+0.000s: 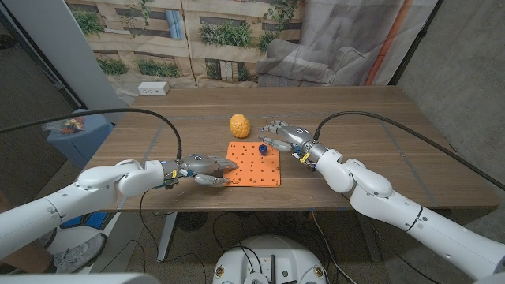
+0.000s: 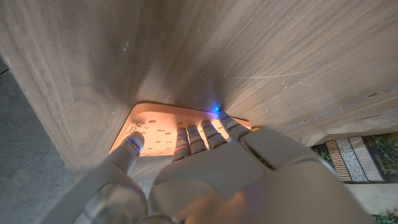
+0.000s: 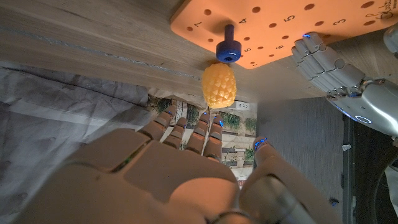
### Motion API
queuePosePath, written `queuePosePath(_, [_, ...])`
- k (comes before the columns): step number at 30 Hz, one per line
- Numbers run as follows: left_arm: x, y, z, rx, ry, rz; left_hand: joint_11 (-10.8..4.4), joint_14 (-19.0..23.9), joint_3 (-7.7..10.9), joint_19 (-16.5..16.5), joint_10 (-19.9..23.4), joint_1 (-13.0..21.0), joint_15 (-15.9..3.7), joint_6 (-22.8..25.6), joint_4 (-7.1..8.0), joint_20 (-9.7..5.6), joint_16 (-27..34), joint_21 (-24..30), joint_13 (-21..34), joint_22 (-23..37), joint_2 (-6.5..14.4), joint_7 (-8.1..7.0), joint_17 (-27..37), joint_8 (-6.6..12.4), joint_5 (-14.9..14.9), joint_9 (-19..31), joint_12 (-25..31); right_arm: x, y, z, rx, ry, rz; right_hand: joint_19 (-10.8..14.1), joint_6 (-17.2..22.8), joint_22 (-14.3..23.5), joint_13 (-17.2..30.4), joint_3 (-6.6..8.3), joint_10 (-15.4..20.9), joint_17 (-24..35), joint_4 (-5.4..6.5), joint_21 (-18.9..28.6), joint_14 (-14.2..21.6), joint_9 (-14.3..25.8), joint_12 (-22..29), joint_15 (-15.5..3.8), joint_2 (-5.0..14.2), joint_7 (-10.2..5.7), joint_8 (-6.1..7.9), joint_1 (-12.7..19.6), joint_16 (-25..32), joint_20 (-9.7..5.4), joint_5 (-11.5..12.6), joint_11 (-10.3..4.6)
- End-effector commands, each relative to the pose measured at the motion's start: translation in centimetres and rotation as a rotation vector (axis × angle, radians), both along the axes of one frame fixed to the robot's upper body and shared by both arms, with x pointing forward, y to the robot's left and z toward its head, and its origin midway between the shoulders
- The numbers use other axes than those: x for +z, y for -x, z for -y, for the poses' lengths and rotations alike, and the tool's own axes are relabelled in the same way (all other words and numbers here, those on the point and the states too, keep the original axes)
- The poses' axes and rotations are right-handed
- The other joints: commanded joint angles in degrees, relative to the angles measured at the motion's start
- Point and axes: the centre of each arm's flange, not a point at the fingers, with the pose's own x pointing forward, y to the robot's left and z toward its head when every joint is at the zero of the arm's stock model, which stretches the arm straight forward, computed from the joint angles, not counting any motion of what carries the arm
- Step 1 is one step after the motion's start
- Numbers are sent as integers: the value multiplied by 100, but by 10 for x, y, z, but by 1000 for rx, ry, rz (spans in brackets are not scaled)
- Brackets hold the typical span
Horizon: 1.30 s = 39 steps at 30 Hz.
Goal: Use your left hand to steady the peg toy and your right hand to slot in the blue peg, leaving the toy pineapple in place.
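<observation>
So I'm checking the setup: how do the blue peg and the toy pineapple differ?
The blue peg is small, dark and stands slotted in the orange board; the toy pineapple is bigger, yellow, bumpy and sits on the table beyond the board. Neither is held.

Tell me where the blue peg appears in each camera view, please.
Head view: the blue peg stands in the orange peg board, at its far edge.
Left wrist view: not visible.
Right wrist view: the peg stands in the board, beside the toy pineapple.
Shared landmark: the orange board.
</observation>
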Motion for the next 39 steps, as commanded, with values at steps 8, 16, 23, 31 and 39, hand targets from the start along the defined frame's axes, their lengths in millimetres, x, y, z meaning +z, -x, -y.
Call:
queuePosePath(8, [12,12,-3,-8,86,72,69,364,51,83,279,-21,-158,165,37,-776,58,30,25,4,509,29,22,73,2,29,66,9,-13,16,-17,-95,-20,107,-76,4,12,26,-83,7,-60,36,65,6,-28,-185,192,17,-37,-11,38,-194,-25,141])
queuePosePath(16, [19,14,-2,8,115,94,69,367,62,103,293,-14,-157,196,35,-772,58,33,25,3,513,28,21,79,2,30,68,13,-18,26,-13,-210,-40,168,-143,2,9,26,-133,1,-73,45,72,4,-36,-185,186,26,-55,-28,36,-193,-25,160])
queuePosePath(23, [24,18,0,25,180,123,64,373,70,128,306,-12,-160,216,37,-770,59,39,26,3,510,34,21,79,1,30,69,17,-21,42,-8,-327,-58,241,-205,1,6,27,-180,-12,-102,55,96,0,-40,-187,168,26,-66,-34,34,-178,-24,200])
queuePosePath(31, [25,21,0,50,256,145,60,383,76,159,316,-5,-169,225,25,-763,60,44,26,2,494,30,19,74,-1,31,69,22,-26,56,-4,-417,-71,285,-291,1,1,20,-252,-27,-130,48,130,-5,-48,-170,146,10,-79,-52,33,-161,-26,218])
queuePosePath(39, [30,22,-1,58,311,171,55,401,84,189,325,1,-180,235,13,-753,63,48,26,0,486,27,17,71,-3,31,69,22,-30,67,3,-507,-94,337,-340,1,-2,19,-264,-32,-140,51,184,-7,-37,-197,149,41,-81,-71,47,-174,-24,224])
